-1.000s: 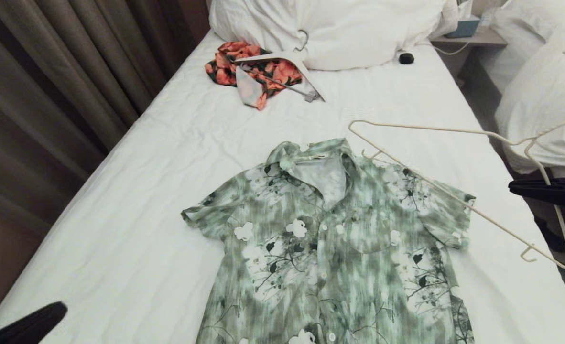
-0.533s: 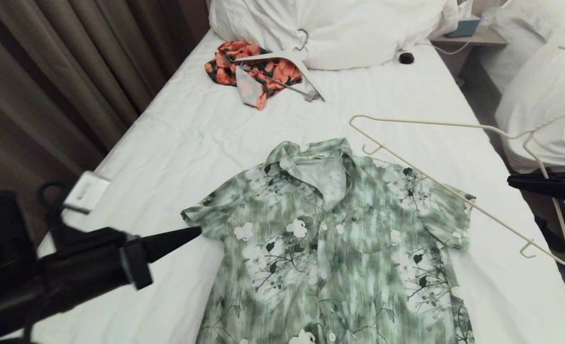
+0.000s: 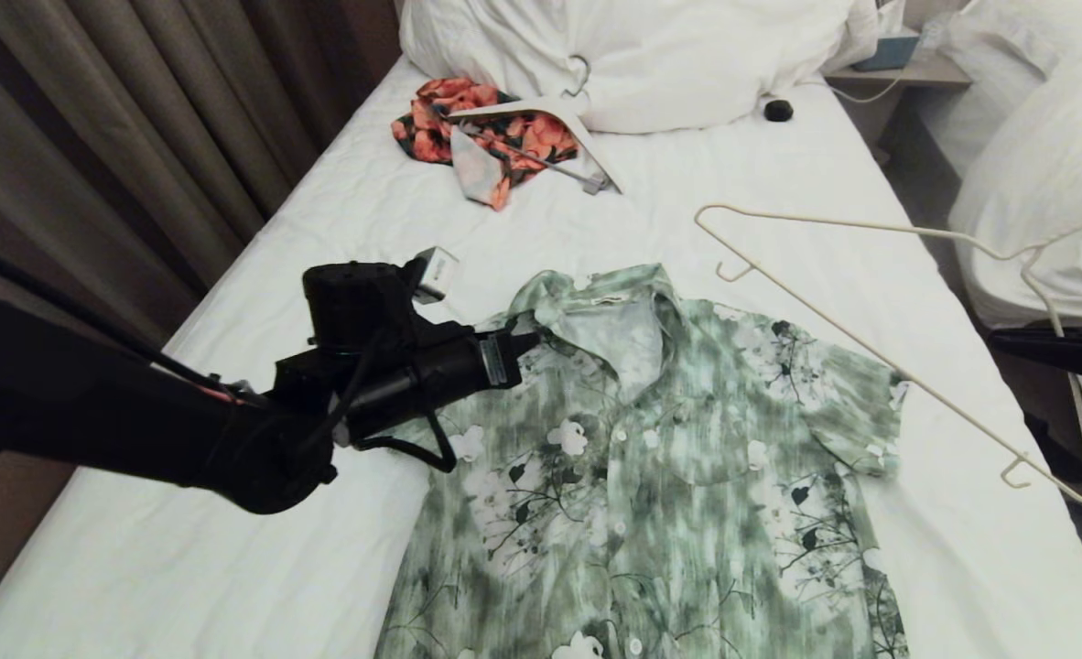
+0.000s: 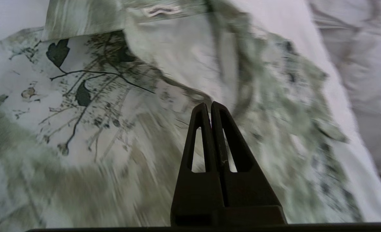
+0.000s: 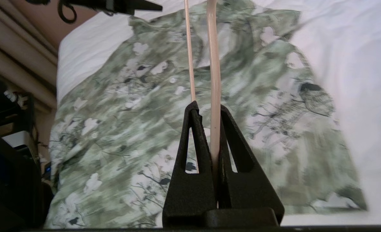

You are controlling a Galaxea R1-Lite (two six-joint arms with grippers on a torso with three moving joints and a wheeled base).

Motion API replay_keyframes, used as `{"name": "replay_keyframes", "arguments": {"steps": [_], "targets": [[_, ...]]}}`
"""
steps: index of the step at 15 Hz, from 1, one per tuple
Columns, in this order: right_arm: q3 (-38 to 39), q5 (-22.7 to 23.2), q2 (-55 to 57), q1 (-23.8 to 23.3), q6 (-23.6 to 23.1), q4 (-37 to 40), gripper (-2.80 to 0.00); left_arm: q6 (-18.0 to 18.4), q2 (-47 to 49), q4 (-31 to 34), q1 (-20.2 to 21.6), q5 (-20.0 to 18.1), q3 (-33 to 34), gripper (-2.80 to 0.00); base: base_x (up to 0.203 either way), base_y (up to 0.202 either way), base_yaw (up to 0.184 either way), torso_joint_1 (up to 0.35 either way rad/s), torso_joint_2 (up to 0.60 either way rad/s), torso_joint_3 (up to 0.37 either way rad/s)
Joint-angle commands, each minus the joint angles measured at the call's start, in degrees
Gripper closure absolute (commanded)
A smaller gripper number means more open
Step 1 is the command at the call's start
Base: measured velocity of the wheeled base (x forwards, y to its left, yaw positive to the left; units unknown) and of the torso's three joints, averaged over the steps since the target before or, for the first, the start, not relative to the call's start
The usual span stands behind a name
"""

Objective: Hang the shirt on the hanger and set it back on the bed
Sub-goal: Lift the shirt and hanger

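I have the mottled green-and-white floral button-up shirt [image 3: 651, 458] lying flat, front up, on the white-sheeted bed [image 3: 257, 513], collar toward the pillows, so the neck opening is easy to reach. My right gripper [image 5: 210, 111] has its fingers clamped on the thin cream wire hanger [image 3: 880, 366], holding it above the shirt's right shoulder and clear of the fabric, ready to feed in. My left gripper [image 4: 210, 106] has its fingers pressed together with nothing in them, poised at the collar's left side; I judge they must open before pinching the collar.
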Motion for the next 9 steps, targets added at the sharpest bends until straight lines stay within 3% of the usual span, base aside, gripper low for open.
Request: {"name": "replay_keyframes", "arguments": {"steps": [1, 3, 4, 9], "targets": [[-0.87, 0.52, 1.46, -0.89, -0.22, 0.02, 0.0, -0.04, 6.36, -0.32, -1.31, 3.04, -3.66, 0.0, 0.0, 0.0, 0.0, 0.0, 0.0, 0.0], [-1.23, 0.52, 2.42, -1.42, -0.22, 0.02, 0.0, 0.3, 8.66, -0.25, -2.35, 6.88, -6.36, 0.0, 0.0, 0.0, 0.0, 0.0, 0.0, 0.0], [-1.28, 0.52, 2.51, -1.56, -0.22, 0.02, 0.0, 0.35, 9.12, -0.12, -3.0, 7.73, -7.91, -2.8, 0.0, 0.0, 0.0, 0.0, 0.0, 0.0], [-1.49, 0.52, 2.69, -2.03, -0.3, 0.02, 0.0, 0.36, 11.35, 4.46, -3.48, 11.13, -14.82, -2.8, 0.0, 0.0, 0.0, 0.0, 0.0, 0.0]]}}
